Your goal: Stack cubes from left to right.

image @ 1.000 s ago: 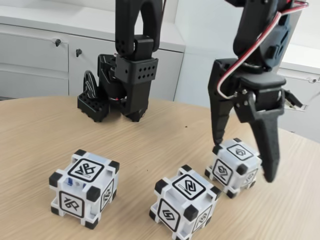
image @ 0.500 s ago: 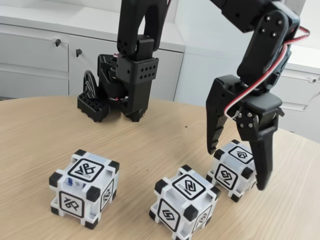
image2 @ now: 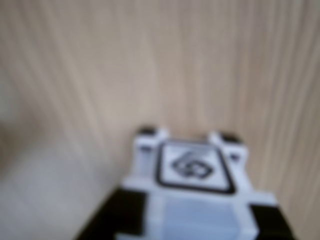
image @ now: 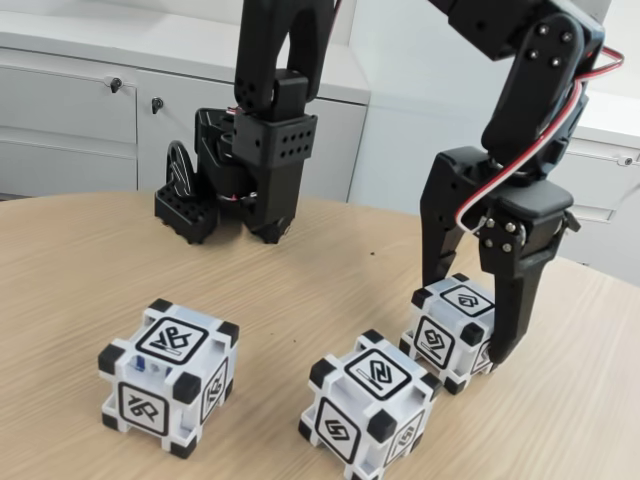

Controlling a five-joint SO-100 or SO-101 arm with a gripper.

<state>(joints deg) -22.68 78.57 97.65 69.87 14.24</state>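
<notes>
Looking at your scene: light wood-grain tabletop [image: 300, 290], white cabinets [image: 90, 110] behind | three cubes [image: 168, 376] in a row, each flat on the wood, one corner toward the fixed camera, no long axis | tool [image: 466, 315] open, fingers straddling the right cube [image: 448, 333]; contact unclear | wrist view blurred.

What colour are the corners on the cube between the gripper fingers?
Black, on a white cube with black-framed symbols; clearest in the fixed view.
</notes>
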